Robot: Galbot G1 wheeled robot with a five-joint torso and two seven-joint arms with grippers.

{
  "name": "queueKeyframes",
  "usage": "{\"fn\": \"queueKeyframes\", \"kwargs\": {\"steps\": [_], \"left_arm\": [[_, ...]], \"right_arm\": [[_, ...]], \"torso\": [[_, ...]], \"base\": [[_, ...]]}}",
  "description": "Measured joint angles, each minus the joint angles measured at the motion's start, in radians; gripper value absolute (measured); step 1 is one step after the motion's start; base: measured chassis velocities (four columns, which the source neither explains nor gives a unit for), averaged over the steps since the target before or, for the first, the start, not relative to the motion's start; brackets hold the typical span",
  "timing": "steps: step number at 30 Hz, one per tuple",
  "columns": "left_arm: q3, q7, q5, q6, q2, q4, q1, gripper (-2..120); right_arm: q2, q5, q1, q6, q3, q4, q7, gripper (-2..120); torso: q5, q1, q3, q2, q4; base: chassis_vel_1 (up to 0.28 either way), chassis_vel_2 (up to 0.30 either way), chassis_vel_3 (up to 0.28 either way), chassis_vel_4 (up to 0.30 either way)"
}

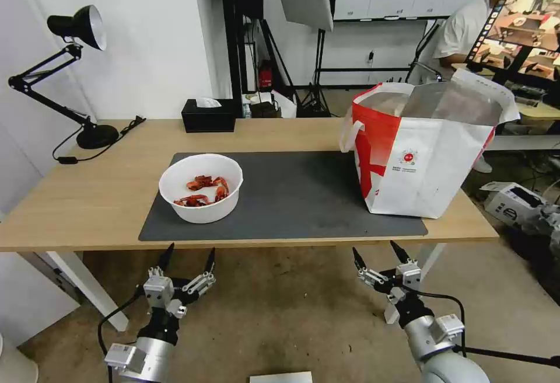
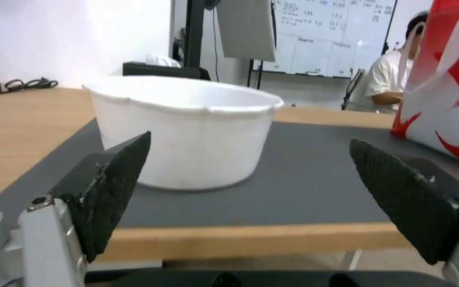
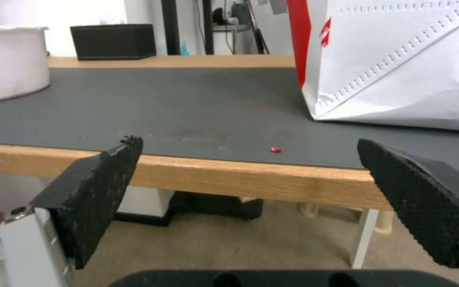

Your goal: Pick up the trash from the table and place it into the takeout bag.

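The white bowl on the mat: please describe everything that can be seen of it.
The white bowl is round, with a slightly scalloped rim and plain, smooth sides that look like thin plastic. It stands upright on the left part of the dark grey mat, near the table's front edge. Inside lie red crayfish shells, covering only part of the bottom. Nothing else touches it; the open left gripper is below the table edge, in front of it.

1. A light-wood table (image 1: 87, 196) carries a dark grey mat (image 1: 303, 196).
2. On the mat: a white bowl (image 1: 201, 187) and a takeout bag (image 1: 423, 149).
3. On bare wood behind: a black tissue box (image 1: 208, 115) and a desk lamp (image 1: 96, 136).
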Motion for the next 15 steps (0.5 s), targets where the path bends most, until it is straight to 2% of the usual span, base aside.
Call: {"fn": "queueKeyframes", "kwargs": {"steps": [10, 12, 13, 15], "left_arm": [[-0.035, -0.031, -0.104, 0.052, 0.088, -0.032, -0.082, 100], [-0.056, -0.06, -0.141, 0.127, 0.139, -0.047, -0.124, 100], [-0.056, -0.06, -0.141, 0.127, 0.139, -0.047, -0.124, 100], [-0.07, -0.098, -0.215, 0.215, 0.202, -0.06, -0.176, 100]], "right_arm": [[0.0, 0.0, 0.0, 0.0, 0.0, 0.0, 0.0, 100], [0.0, 0.001, 0.001, 0.0, 0.0, 0.0, 0.0, 100], [0.0, 0.001, 0.001, 0.0, 0.0, 0.0, 0.0, 100], [0.0, 0.001, 0.001, 0.001, 0.0, 0.001, 0.0, 100]], "torso": [[0.0, 0.0, 0.0, 0.0, 0.0], [-0.0001, 0.0, 0.0, 0.0, 0.0001], [-0.0001, 0.0, 0.0, 0.0, 0.0001], [-0.0001, 0.0, 0.0, 0.0, 0.0001]], "base": [[0.0, 0.0, 0.0, 0.0], [0.0, 0.0, 0.0, 0.0], [0.0, 0.0, 0.0, 0.0], [0.0, 0.0, 0.0, 0.0]]}}
